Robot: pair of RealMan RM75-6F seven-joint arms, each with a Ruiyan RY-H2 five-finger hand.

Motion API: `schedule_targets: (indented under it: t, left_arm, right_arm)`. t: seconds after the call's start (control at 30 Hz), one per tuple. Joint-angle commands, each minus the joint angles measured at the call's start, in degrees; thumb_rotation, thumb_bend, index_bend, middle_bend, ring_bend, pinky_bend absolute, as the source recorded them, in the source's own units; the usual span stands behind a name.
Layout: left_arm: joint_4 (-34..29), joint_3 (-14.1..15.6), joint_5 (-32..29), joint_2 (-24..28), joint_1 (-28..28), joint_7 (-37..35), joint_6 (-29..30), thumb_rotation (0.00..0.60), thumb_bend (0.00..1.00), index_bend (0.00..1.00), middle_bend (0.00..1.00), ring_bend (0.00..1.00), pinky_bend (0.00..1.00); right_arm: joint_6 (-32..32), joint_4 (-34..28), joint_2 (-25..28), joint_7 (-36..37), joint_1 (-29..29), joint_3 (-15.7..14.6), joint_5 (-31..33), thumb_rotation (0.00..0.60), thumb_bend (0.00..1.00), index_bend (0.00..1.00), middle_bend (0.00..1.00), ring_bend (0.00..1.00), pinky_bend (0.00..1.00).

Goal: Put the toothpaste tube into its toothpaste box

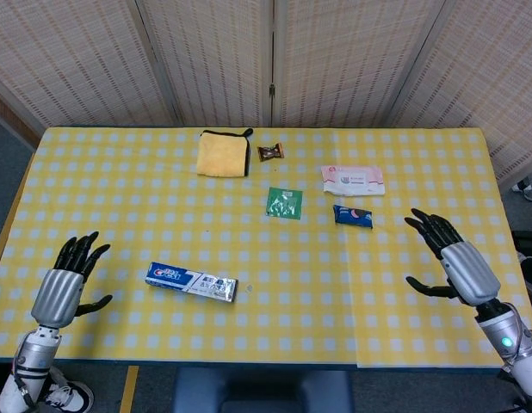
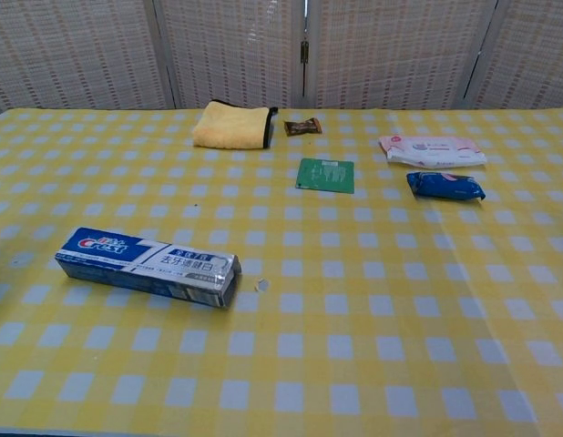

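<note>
Only overhead: both empty hands, left hand (image 1: 61, 287), right hand (image 1: 455, 262).

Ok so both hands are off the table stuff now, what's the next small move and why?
Probably none beyond keeping clear: the toothpaste box lies flat on the table, untouched, no loose tube shows, and the left hand and right hand hover open by the table's edges. The task looks done.

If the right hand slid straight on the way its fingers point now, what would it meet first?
The right hand is open, fingers pointing up-left across the table. The pink-and-white packet lies roughly along that line, with only bare tablecloth between, so it is probably first. The hand's height above the table is unclear; it might pass over.
</note>
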Motion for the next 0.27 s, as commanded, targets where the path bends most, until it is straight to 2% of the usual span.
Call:
schedule_targets:
  t: [0.03, 0.17, 0.27]
  left_arm:
    - [-1.08, 0.89, -1.01, 0.92, 6.56, 9.56, 6.95, 0.6, 0.11, 0.17, 0.04, 0.0, 0.0]
    - [-3.22, 0.47, -3.27, 1.53, 8.77, 7.82, 6.41, 0.6, 0.11, 0.15, 0.04, 0.0, 0.0]
    - [-2.88, -0.18, -2.14, 2.0, 8.94, 6.99, 6.97, 0.6, 0.11, 0.15, 0.04, 0.0, 0.0]
  right_arm:
    - [4.56, -5.82, -3.71, -39.74, -9.61, 0.83, 20.0, 0.6, 0.29, 0.0, 0.0, 0.0, 0.0]
    - [5.45, -6.8, -4.72, -42.41, -11.17, 2.0, 25.26, 0.6, 0.29, 0.0, 0.0, 0.0, 0.0]
    - [5.39, -7.62, -3.57, -41.49, -11.77, 2.02, 24.97, 0.6, 0.29, 0.0, 0.0, 0.0, 0.0]
